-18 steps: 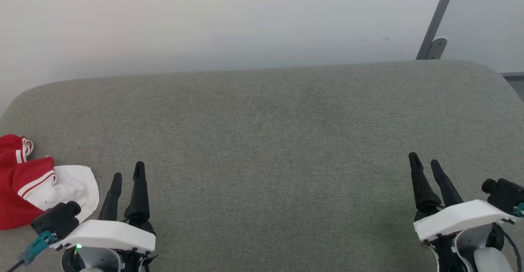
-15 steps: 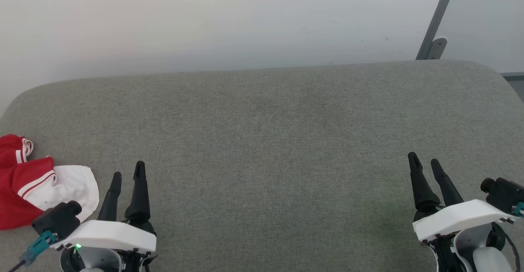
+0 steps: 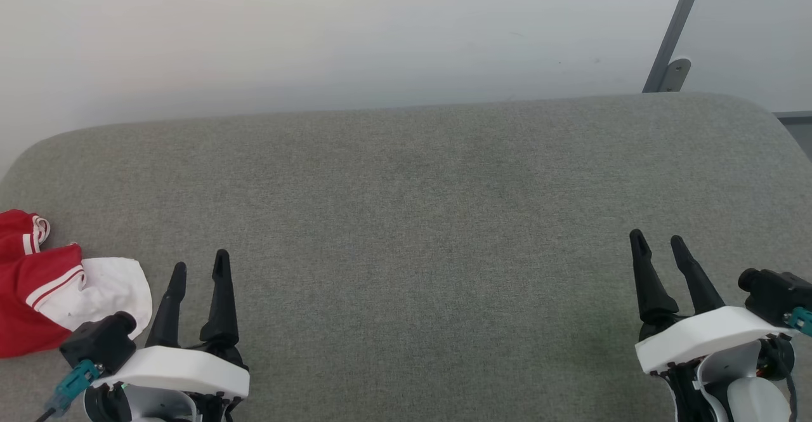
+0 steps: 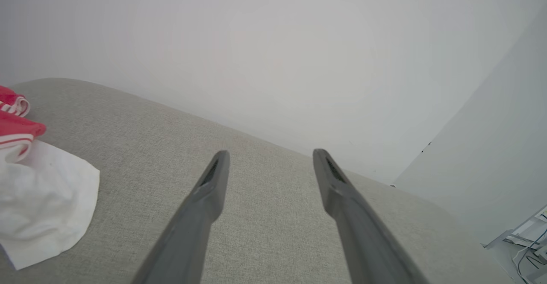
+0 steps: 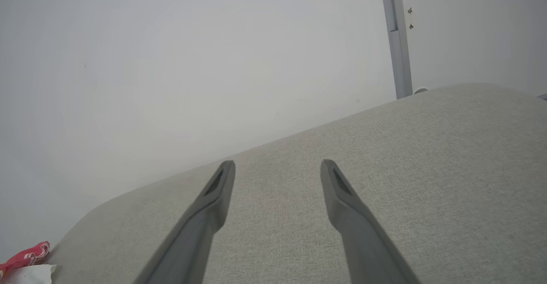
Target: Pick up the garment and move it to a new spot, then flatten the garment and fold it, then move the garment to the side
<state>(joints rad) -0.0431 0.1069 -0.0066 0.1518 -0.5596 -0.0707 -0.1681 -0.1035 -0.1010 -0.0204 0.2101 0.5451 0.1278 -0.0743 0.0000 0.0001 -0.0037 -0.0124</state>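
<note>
You have the garment (image 3: 32,295) lying crumpled at the left edge of the table (image 3: 406,206), toward its near side, with part of the cloth running off the left of the head view. It is bright red with thin double white stripes along the trim. A white panel of it is turned out and spread on the table's grey fabric top, on the side facing the table's middle. Nothing has hold of it.

Your left gripper (image 3: 200,261) is over the near left part of the table, just beside that white panel but apart from it. Its two dark fingers are spread wide and hold nothing. In the left wrist view the white cloth lies left of the fingers, with grey table fabric showing between them.

Your right gripper (image 3: 656,238) is over the near right part of the table, well apart from the garment. Its fingers are likewise parted wide and it is empty-handed. How high either gripper sits above the table top you cannot tell from these views.

A pale wall (image 3: 317,28) rises behind the table's far edge, and a grey metal post (image 3: 672,28) stands against it behind the table's far right corner
</note>
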